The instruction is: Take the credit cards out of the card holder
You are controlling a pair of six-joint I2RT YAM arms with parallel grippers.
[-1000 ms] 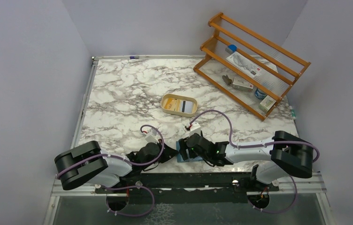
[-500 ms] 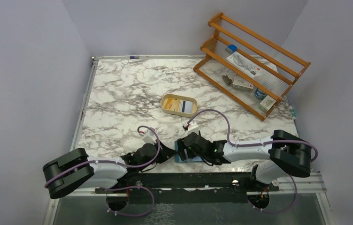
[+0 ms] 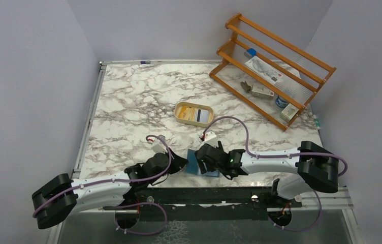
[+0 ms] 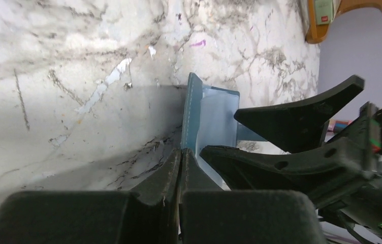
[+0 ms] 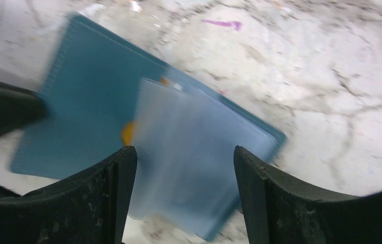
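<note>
Card holder, teal-blue and folded open like a book, sits on the marble table close to its near edge, between the two arms' grippers. Its opened span runs roughly left to right across the table, from one gripper towards the other, so its long axis lies side to side.

In the left wrist view one teal cover shows edge-on as a thin raised line. The pale inner pockets fan away beside it. The left gripper has its fingers pressed together on the end of that cover, apparently pinching it and holding it raised.

The right gripper hangs just above the pockets with its fingers apart, one on each side of the pale sleeves, gripping nothing. It looks placed to close on a card.

A sliver of an orange card peeps from the pockets near the fold. The right wrist view is blurred, so which way the pocket mouths face cannot be told.

Other credit cards lie in a tan oval dish near the middle of the table, well apart from the holder, which suggests the job is partly done. A wooden rack holding small items stands at the far right corner.
</note>
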